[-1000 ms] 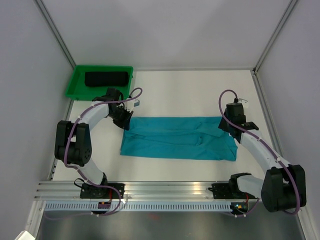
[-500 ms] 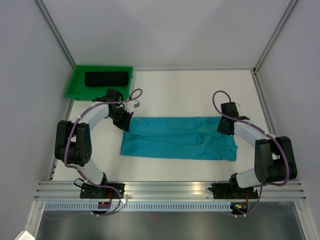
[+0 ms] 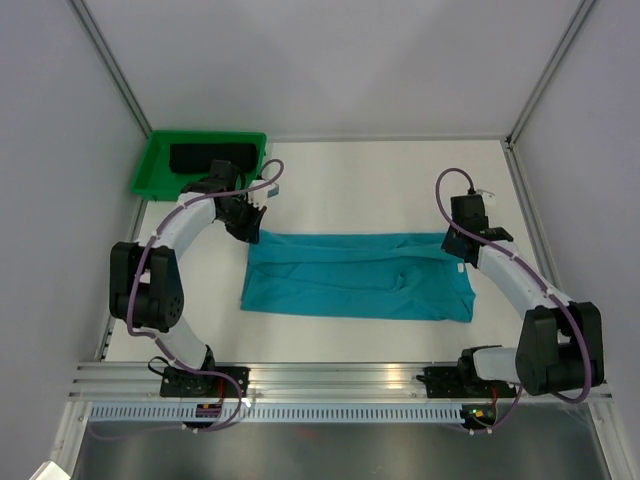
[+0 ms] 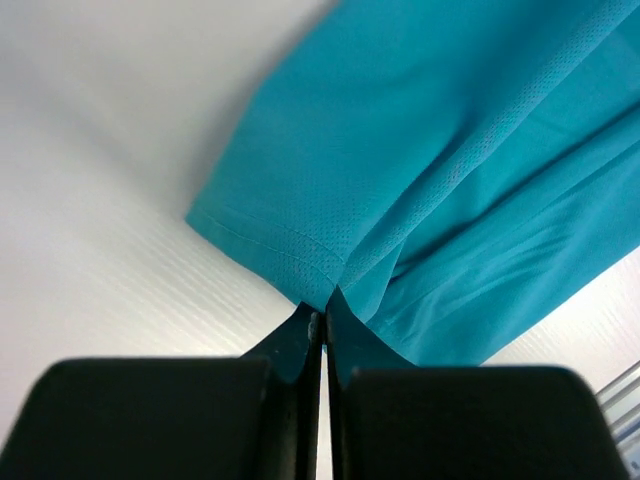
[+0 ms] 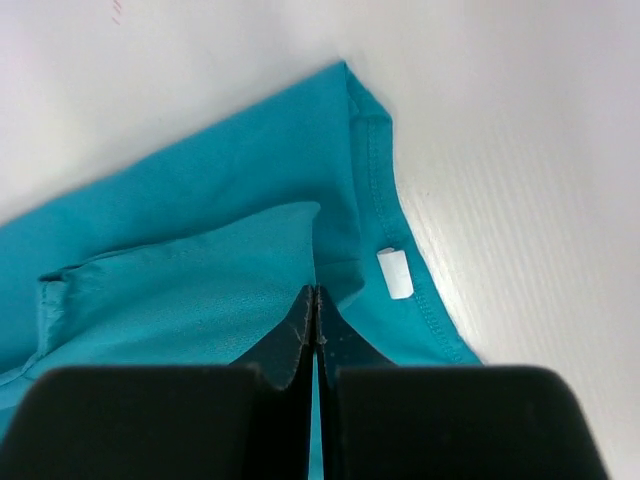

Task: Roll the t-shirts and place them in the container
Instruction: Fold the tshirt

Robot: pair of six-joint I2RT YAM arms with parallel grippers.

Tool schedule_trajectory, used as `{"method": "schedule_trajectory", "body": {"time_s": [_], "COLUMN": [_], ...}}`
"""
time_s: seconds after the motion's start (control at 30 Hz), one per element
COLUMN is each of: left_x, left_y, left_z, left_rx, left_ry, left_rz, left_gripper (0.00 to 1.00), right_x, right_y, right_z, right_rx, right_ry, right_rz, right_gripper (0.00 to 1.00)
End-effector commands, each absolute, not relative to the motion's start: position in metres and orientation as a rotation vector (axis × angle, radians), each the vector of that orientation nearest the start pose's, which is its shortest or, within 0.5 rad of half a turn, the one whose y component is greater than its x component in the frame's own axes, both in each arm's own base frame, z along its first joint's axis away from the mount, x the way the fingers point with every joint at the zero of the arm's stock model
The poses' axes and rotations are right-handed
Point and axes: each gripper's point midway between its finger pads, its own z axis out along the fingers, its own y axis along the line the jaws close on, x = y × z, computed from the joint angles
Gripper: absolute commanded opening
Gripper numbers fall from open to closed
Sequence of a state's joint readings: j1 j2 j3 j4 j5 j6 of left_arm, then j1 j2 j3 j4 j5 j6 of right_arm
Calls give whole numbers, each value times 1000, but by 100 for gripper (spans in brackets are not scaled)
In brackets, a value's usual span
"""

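Left gripper (image 4: 323, 315): clenched, its two black fingers pressed together on the hem corner of the teal t-shirt (image 3: 355, 280), at the far left end of the cloth.
Right gripper (image 5: 316, 295): also clenched, the tips pinching the teal t-shirt where the edge of an upper folded layer runs into them, at the far right end.
Near the right gripper: a small white label (image 5: 395, 273) lies on the cloth, just beside the stitched hem.
Teal t-shirt: folded to a long band, lying flat across the middle of the table (image 3: 380, 190), between the two arms.
Black t-shirt (image 3: 210, 157): a dark roll inside the green tray (image 3: 145, 175).
Green tray: at the far left corner of the table, near the left arm.
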State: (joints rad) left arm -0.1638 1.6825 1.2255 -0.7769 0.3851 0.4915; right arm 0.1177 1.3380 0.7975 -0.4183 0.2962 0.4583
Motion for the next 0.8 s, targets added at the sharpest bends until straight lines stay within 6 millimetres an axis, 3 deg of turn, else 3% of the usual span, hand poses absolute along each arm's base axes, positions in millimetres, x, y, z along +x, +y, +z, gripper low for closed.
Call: {"method": "schedule_trajectory", "body": {"time_s": [0.0,0.1,0.2,0.5,0.67,0.77], "left_x": [361,370,367,324,315,309], "left_y": [-104,-106,-106,-93,-91,-92], "left_z": [109,121,122,68,57,55], "left_rx": [938,935,948,1012,1021,1036], "left_ry": [2450,2418,2412,2563,2610,2631], "left_rz": [-384,-371,-383,-408,-423,-448], "left_gripper": [2,2,2,2,2,2], "right_x": [322,313,300,256,246,244], "right_y": [-7,-7,-3,7,9,8], "right_z": [122,140,143,86,66,63], "right_rx": [534,534,547,614,662,672], "right_ry": [2301,2276,2279,2398,2438,2439], "right_rz": [-158,-140,-101,-40,-30,-40], "right_gripper": [0,0,0,0,0,0]}}
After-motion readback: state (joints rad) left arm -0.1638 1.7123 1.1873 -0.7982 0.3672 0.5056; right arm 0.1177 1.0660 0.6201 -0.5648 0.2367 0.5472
